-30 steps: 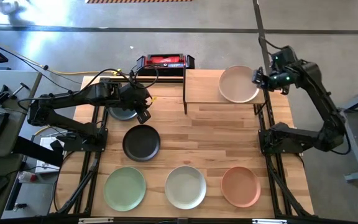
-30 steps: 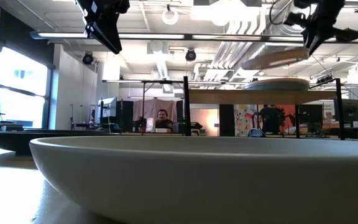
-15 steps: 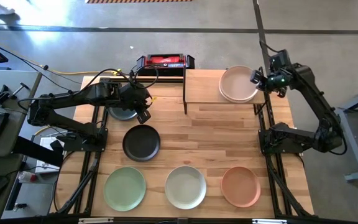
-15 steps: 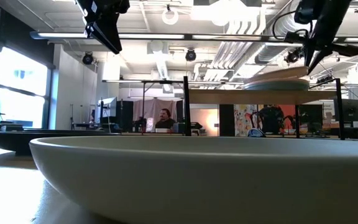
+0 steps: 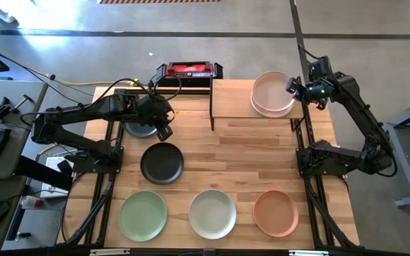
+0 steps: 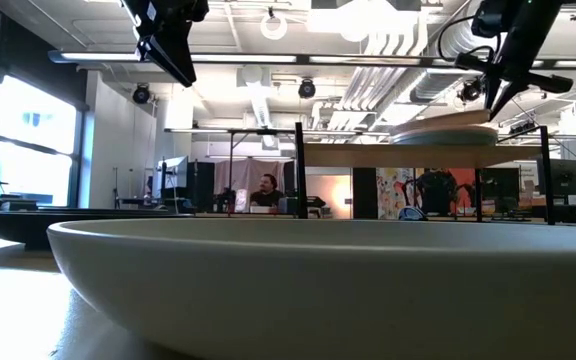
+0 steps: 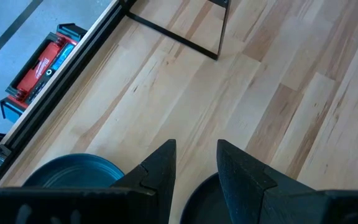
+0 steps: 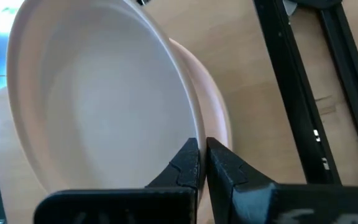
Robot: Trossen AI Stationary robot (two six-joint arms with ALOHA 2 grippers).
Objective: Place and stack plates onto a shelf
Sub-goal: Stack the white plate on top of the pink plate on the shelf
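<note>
My right gripper (image 5: 291,88) is over the right end of the light-wood shelf (image 5: 232,101), shut on a cream plate (image 5: 270,93). That plate rests tilted on a pale pink plate (image 8: 219,118) on the shelf board. My left gripper (image 5: 164,132) hangs open above the table's left part, between a grey-blue plate (image 5: 138,129) and a black plate (image 5: 162,163), touching neither. Light green (image 5: 143,215), off-white (image 5: 213,213) and salmon (image 5: 275,212) plates lie flat along the near edge. My right gripper pinches the cream plate's rim (image 8: 191,127) on the side toward the table's right, between its two fingers. The fingers slant down from the right. The plate's right side is held up off the pale pink plate.
A red-and-black box (image 5: 188,70) sits beyond the far edge, left of the shelf. The shelf's black posts (image 5: 212,114) stand on the table. Bare wood lies in the middle (image 5: 248,156). The off-white plate's rim (image 6: 318,280) fills the low view. A person sits far behind.
My right gripper has moved down and slightly toward the far edge, still shut on the cream plate. The plate, lifted and tilted above the shelf a second ago, now rests, still tilted, on the pale pink plate.
</note>
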